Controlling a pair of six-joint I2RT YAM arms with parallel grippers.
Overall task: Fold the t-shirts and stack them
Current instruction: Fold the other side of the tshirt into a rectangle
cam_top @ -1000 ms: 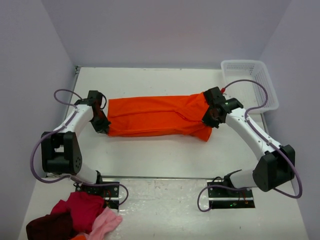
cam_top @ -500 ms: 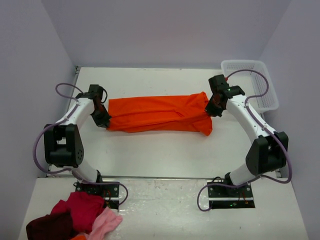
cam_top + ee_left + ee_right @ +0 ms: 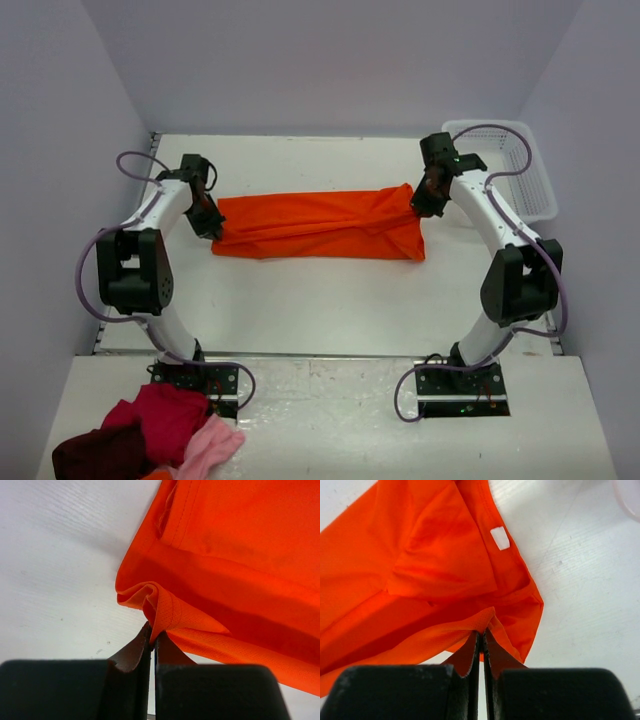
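My left and right jaws clamped tight on the ends of the t-shirt (image 3: 318, 226), I am sweeping its edge away across the desk (image 3: 330, 300). The cloth is narrowing; the lengthwise fold is nearly closing.

From where I stand, the shirt (image 3: 315, 225) lies stretched sideways across the middle of the table (image 3: 300, 300), a long band running left to right. The left gripper (image 3: 212, 231) is at the shirt's left end, pinching a fold of the edge there. The right gripper (image 3: 418, 207) is at the shirt's right end, pinching its near edge. The label (image 3: 500, 538) sits on the shirt's right part, near that grip. A basket (image 3: 535, 185) stands right of the shirt and slightly behind it. A heap of other clothes (image 3: 150, 435) lies well in front of the shirt and to its left, on the ledge (image 3: 330, 420) below the table's near edge
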